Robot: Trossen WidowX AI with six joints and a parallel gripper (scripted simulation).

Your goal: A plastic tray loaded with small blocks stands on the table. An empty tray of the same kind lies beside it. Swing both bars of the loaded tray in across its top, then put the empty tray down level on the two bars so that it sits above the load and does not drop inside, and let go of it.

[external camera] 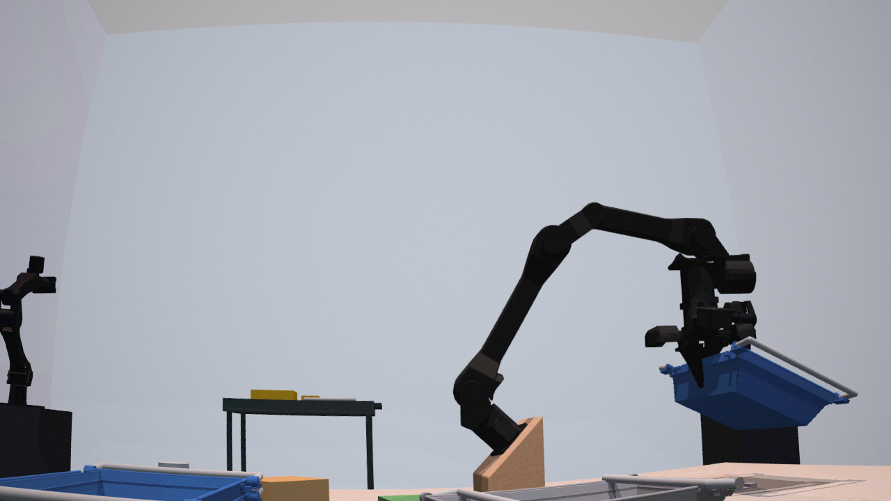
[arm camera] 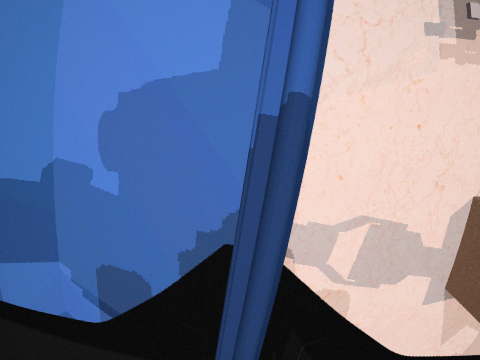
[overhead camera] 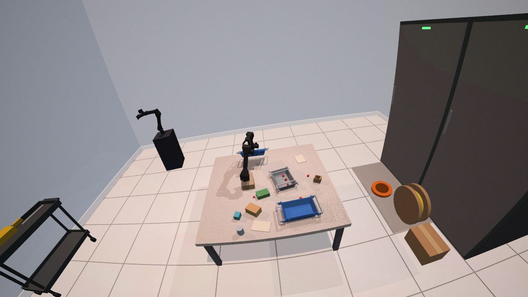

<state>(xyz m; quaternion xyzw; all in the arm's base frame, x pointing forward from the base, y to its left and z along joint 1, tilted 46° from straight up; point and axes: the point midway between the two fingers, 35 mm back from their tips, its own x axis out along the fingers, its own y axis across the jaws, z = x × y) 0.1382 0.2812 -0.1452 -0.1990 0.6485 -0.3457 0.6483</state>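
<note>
Right now you have the gripper nearly closed, its fingers pinching a side wall of the empty blue tray, which hangs tilted, clear of the surface. Below it you see the pale, speckled table, with shadows of arm and tray cast across it. Out toward the middle, well apart from your fingertips, the grey tray stands on the table with small red blocks inside; nothing is stacked on it. Past that sits a green block, and farther off another blue tray. Off the table, you have a black pedestal on the tiled floor, then, more distant from the gripper, a dark cart and a tall dark cabinet, against plain blue-grey walls.
</note>
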